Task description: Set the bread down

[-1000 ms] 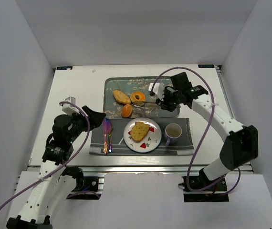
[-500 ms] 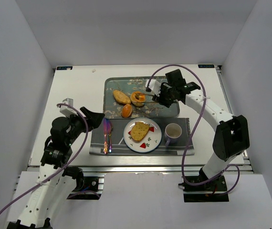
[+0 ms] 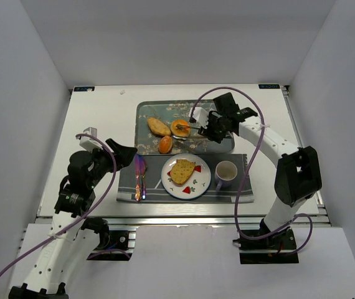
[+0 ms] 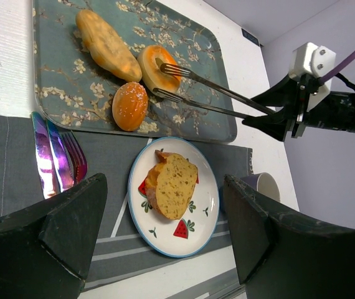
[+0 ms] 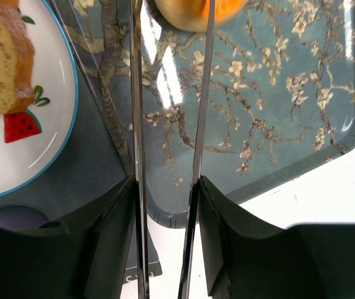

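Note:
On the floral tray lie a long bread, a ring-shaped bread and a round bun. My right gripper is shut on metal tongs. The tongs' forked tips are at the ring-shaped bread, one over its top and one at its near side. In the right wrist view the tong arms run up to that bread. A bread slice lies on the strawberry plate. My left gripper is open and empty above the placemat.
A purple mug stands right of the plate on the grey striped placemat. Iridescent cutlery lies at the placemat's left end. White walls enclose the table on three sides.
My right wrist has shifted slightly left and farther over the tray, with the tongs' tips staying at the ring-shaped bread. The left arm has hardly moved.

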`<state>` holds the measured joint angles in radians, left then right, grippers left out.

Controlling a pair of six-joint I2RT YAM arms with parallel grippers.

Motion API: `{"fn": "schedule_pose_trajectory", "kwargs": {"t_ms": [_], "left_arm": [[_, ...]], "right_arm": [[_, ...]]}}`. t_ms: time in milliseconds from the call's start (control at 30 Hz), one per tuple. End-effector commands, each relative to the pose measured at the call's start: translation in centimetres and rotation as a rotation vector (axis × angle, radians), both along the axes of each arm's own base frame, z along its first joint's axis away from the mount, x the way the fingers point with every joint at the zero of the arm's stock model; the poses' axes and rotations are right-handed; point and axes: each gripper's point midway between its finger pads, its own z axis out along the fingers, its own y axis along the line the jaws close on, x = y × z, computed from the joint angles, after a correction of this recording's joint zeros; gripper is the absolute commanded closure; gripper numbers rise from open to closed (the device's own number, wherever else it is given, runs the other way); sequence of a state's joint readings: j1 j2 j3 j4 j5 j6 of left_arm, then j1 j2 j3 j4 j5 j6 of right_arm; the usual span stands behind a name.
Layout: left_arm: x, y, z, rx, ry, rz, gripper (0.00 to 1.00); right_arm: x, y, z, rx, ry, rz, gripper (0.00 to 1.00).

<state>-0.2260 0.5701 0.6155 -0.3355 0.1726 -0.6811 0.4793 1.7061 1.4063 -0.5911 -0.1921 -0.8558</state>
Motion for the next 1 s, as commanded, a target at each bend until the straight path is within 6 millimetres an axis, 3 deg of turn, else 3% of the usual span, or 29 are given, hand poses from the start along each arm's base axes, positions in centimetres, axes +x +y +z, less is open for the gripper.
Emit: {"fn": "schedule_pose_trajectory", "kwargs": {"t_ms": [0,133,233,267,367,633,767,800,833,967], "left_arm": [[-0.1,0.0,0.2,-0.007,-0.012,-0.002,0.15],[0.0,0.0,0.3,-0.006,-0.014,0.000,0.15],[0.0,0.1,0.4,-0.006,-0.016,0.002,0.15],[0.0,0.1,0.4,-0.005,-0.016,0.003,0.15],[-0.1,0.2,0.6,-0.003,-0.021,0.010,0.15],[-0.3,0.2,0.7,-0.008,-0.026,0.007,0.15],[-0.3,0.3,0.9,-0.005,-0.030,0.010,0.15],[-0.3,0.3,0.9,-0.005,-0.032,0.013,0.15],[-0.3,0.3,0.7,-0.010,-0.027,0.012,0.15],[-0.5,0.2,0.4,-0.022,-0.025,0.008,0.15]], "right_arm": [[0.5,-0.2,-0.6,-0.027,-0.008,-0.019,0.53],[0.8,-0.4,-1.7,-0.064,0.004,-0.024,0.60],[0.7,-0.5,-1.5,-0.069,0.001,-0.010,0.74],[0.6,-0.5,-1.1,-0.066,-0.006,-0.001,0.82],[0.0,-0.6,0.3,-0.046,-0.039,0.014,0.91],[-2.5,-0.4,5.8,0.068,-0.101,0.041,0.98],[-6.5,-0.5,7.9,0.130,-0.085,0.130,0.98],[-8.0,-0.9,7.1,0.128,-0.058,0.149,0.98],[-10.0,-1.2,7.9,0.150,-0.063,0.199,0.97],[-15.6,-3.1,5.4,0.116,0.034,0.292,0.96]]}}
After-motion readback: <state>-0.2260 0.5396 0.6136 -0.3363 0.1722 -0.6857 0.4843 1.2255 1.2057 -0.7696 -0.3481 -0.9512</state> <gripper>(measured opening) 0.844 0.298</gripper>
